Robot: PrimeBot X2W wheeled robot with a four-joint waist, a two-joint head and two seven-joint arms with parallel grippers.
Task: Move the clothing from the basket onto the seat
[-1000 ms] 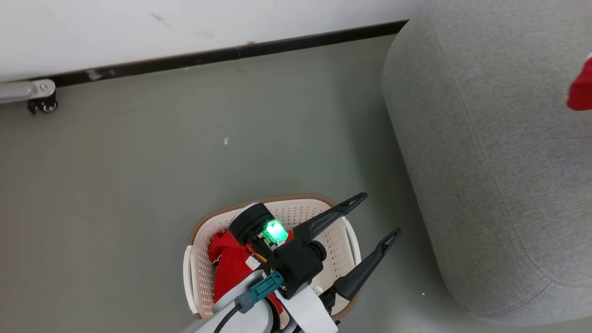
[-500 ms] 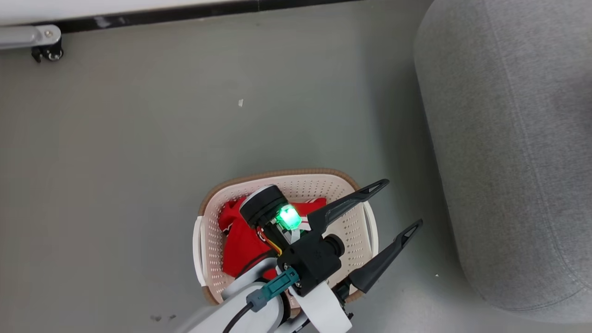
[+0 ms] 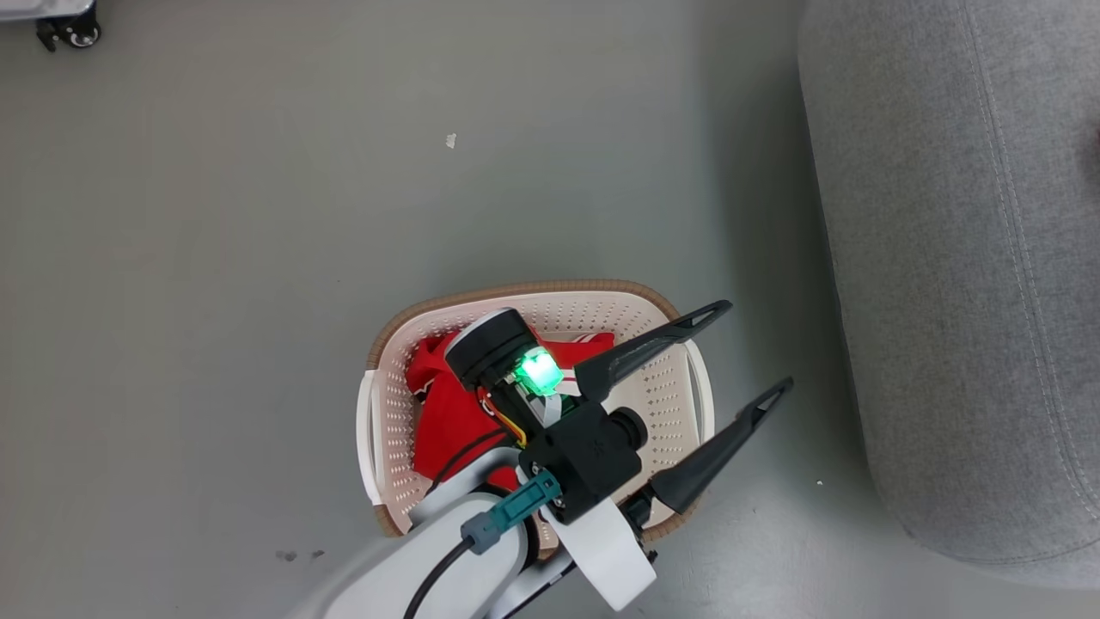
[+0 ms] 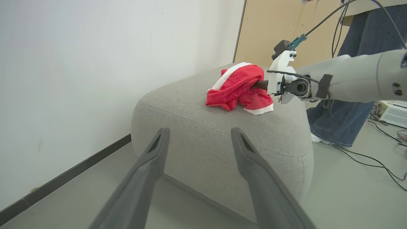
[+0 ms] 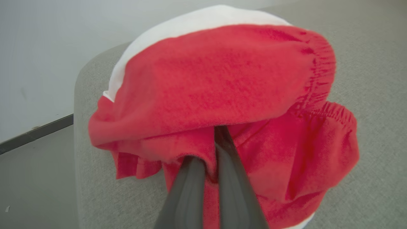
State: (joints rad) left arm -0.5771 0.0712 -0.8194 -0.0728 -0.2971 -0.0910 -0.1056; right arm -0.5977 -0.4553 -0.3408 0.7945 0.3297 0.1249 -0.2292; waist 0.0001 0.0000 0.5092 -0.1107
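Observation:
The cream basket (image 3: 391,404) with a brown rim stands on the floor left of the grey seat (image 3: 962,258). Red clothing (image 3: 447,413) lies inside it, partly hidden by my left wrist. My left gripper (image 3: 748,348) hangs open above the basket's right edge, nothing between its fingers. In the left wrist view the open left gripper (image 4: 198,136) points at the seat (image 4: 197,133), where my right arm holds a red garment with white trim (image 4: 237,87). My right gripper (image 5: 210,140) is shut on that garment (image 5: 222,86), which rests on the seat (image 5: 369,57).
Grey floor (image 3: 215,215) lies around the basket, with a caster of a metal frame (image 3: 64,30) at the far left. A white wall with a dark skirting (image 4: 70,171) runs behind the seat. A person's legs in jeans (image 4: 337,121) and cables (image 4: 381,165) are beyond it.
The head camera has tilted down, so the wall has slid out of sight and the basket sits higher in the picture. The left gripper stays open over the basket's right side.

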